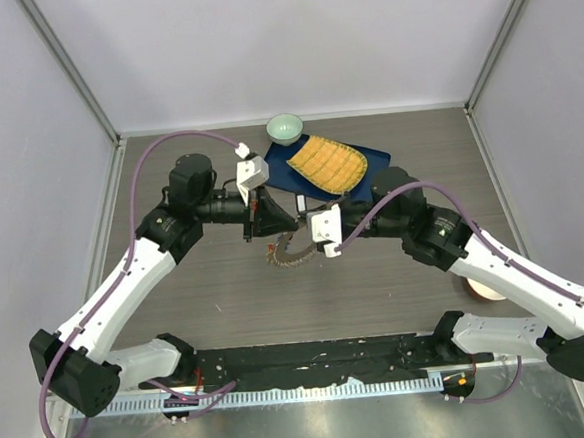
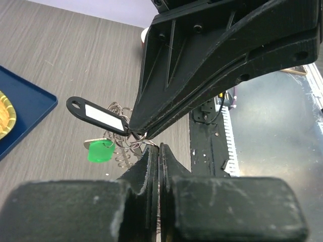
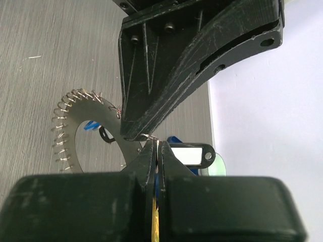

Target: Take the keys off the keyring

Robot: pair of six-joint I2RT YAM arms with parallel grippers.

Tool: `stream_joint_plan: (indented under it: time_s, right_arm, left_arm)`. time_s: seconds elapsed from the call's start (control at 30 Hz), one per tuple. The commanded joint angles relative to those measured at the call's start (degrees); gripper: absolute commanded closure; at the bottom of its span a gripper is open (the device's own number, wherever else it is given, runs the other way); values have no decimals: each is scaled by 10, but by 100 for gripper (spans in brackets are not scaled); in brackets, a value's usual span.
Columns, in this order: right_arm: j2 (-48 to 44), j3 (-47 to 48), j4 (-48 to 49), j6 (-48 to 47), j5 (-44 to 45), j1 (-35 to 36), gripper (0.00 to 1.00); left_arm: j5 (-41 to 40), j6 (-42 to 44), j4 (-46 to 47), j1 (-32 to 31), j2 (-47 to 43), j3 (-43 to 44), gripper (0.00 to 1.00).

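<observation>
Left gripper (image 2: 159,151) and right gripper (image 3: 156,148) meet tip to tip near the middle of the table (image 1: 206,285), each with its jaws pressed fully together. Their tips come together right on the keyring (image 3: 68,121), which hangs directly under and just in front of them, on the side toward the near edge. The fingertips touch a thin wire loop at the ring's rim. The right gripper has that wire pinched.

The keyring is a flat grey band fringed with small wire loops. The keys (image 2: 121,148) bunch beneath the tips, one with a green head (image 2: 100,152). A black tag with a white label (image 2: 98,113) sticks out of the bunch toward the far side.

Just beyond the grippers, toward the far edge, sits a blue tray (image 1: 368,159) carrying a yellow woven basket, and a pale bowl (image 1: 285,129) touches the tray's far left corner. Bare table stretches to the left edge and between the keyring and the near edge. On the right, the right forearm crosses over the surface.
</observation>
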Motion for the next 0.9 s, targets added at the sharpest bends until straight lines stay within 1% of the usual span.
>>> stream_joint_plan:
  time_s: [0.0,0.07,0.1,0.17,0.27,0.3,0.37,0.4,0.5,0.63,0.7,0.87]
  right_arm:
    - [-2,-18,105,36,-36,29,99]
    - [-5,-20,105,34,-46,29,99]
    - [-6,-21,104,30,-58,29,99]
    - [-4,-19,104,26,-70,28,99]
    - [-2,-10,105,25,-102,19,99]
    - [0,-8,104,26,-109,14,99]
    - [0,0,104,28,-134,11,99]
    - [1,2,103,34,-145,7,99]
    - [1,12,103,45,-187,-2,99]
    - [3,20,102,59,-225,-9,99]
    - [4,20,103,60,-230,-9,99]
    - [1,19,105,61,-233,-12,99]
  left_arm:
    - [-12,25,65,-9,-22,-2,85]
    - [-20,64,31,-9,-61,-17,72]
    - [-25,84,22,-9,-75,-23,63]
    - [-55,127,-5,-9,-113,-33,59]
    - [-82,170,-69,-9,-141,-17,56]
    - [-90,181,-110,-8,-142,-10,56]
    - [-100,219,-149,-8,-148,10,55]
    - [-121,230,-176,-8,-150,16,55]
    - [-153,264,-203,-8,-158,27,57]
    - [-126,295,-193,-8,-176,25,60]
    - [-120,303,-187,-8,-185,19,61]
    - [-112,317,-209,-8,-184,25,67]
